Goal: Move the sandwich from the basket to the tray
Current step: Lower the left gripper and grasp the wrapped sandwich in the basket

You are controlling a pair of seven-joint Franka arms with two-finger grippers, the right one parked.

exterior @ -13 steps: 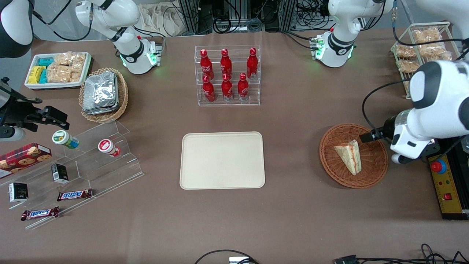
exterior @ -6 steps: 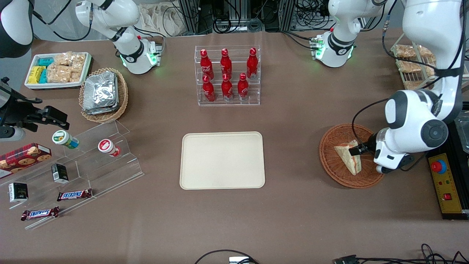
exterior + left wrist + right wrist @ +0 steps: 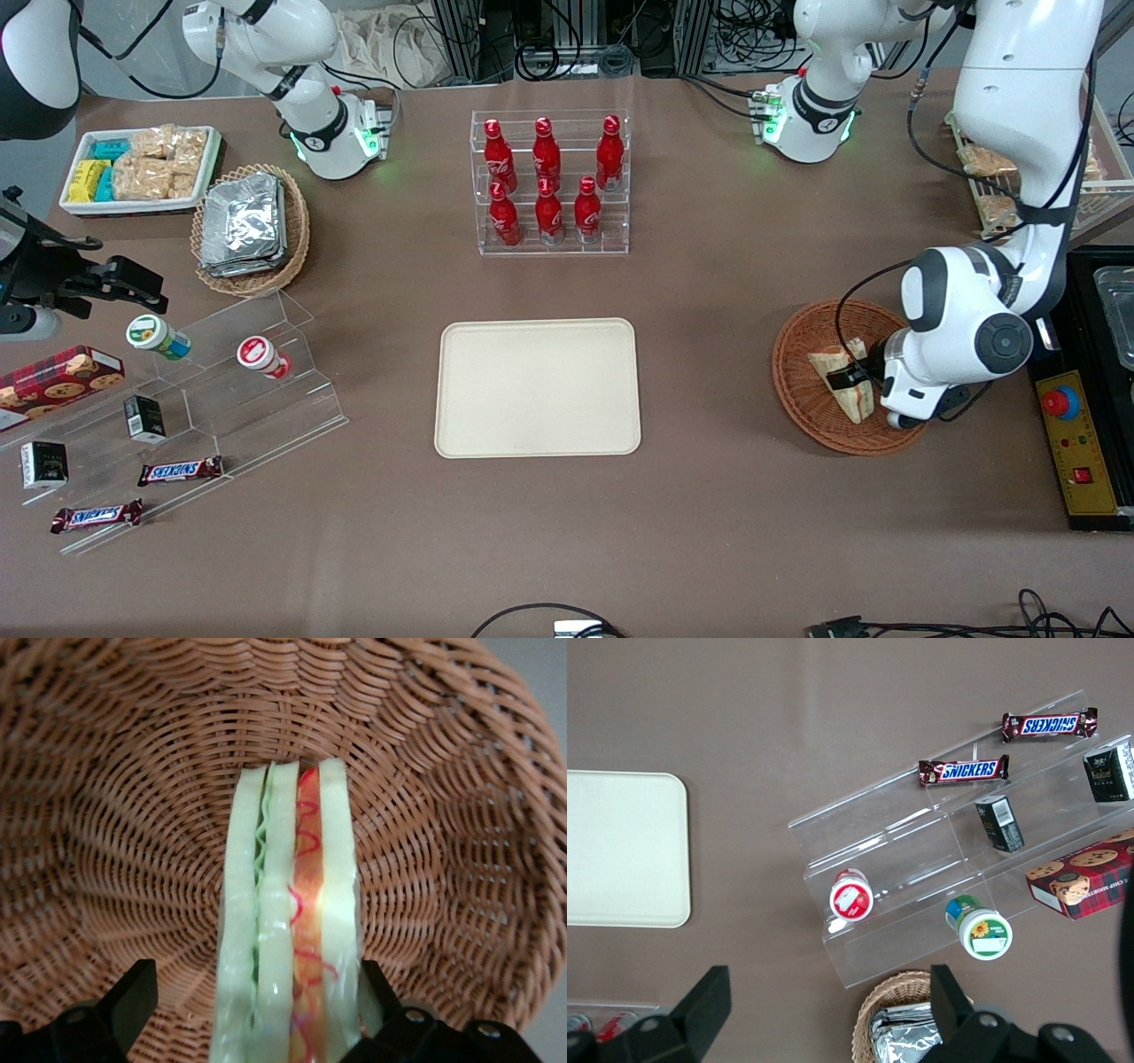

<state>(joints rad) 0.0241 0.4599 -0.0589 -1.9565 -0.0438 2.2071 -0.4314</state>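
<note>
Brown cloth covers the table, and toward the working arm's end of it sits the basket (image 3: 819,416), with the gripper (image 3: 840,379) lowered into its bowl. Its fingers (image 3: 133,992) are spread wide, one on each flat bread face of the sandwich (image 3: 292,930), and not yet closed: one pad stands clear of the bread with wicker showing between, while the other looks close against the crust, though contact cannot be told. The wedge stands on edge with its red and green filling facing up at the wrist, which is likely why the hand came straight down over it, so the pads can press bread rather than filling. Room is tight: the woven wall curves up on every side of the fingers, so closing and then lifting straight up before any sideways travel seems the safe order. Away from the hand, toward the table's middle, the tray (image 3: 537,439) lies bare, with open cloth between it and the basket rim.
</note>
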